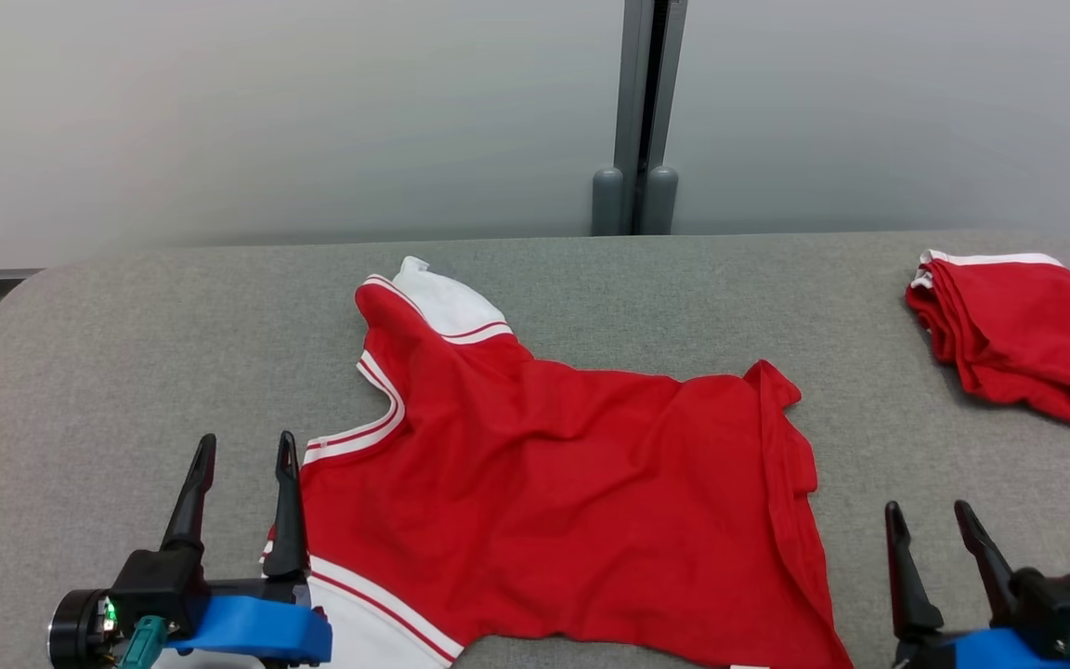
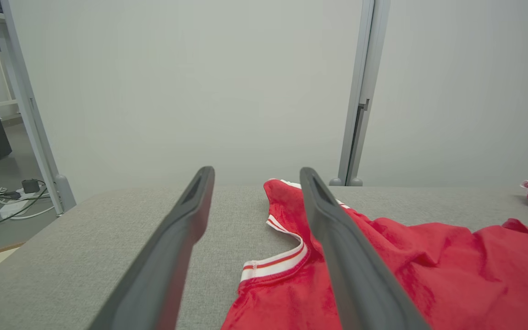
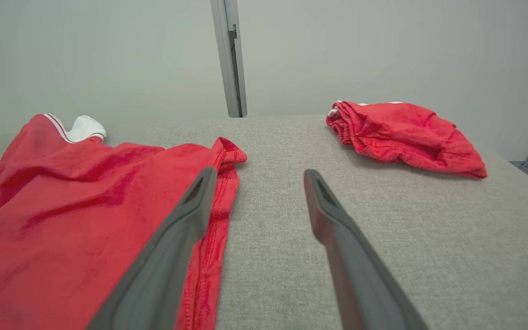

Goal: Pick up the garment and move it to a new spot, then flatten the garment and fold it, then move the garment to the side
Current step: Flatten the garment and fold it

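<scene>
The red garment (image 1: 554,483) was spread, rumpled, across the middle of the grey table (image 1: 126,372). Its white-trimmed neckline (image 1: 377,409) was turned toward the table's left end. At the table's right end the hem edge (image 1: 790,465) was doubled over.

The left gripper (image 1: 247,439) was held over the table's near left part, jaws wide and nothing gripped. One finger was at the garment's shoulder edge; whether cloth was touched could not be told. The right gripper (image 1: 927,509) was held over the table's near right part, likewise wide and empty, just beside the hem. A folded red pile (image 1: 1018,334) was left at the table's far right corner, well apart.

Flattening was judged the step in hand. It would be done well if the doubled hem were pinched low at its corner and drawn toward the table's right end. The shoulder would be drawn evenly the opposite way. The crumpled sleeve (image 1: 442,302) toward the table's far edge would be smoothed before any fold.
</scene>
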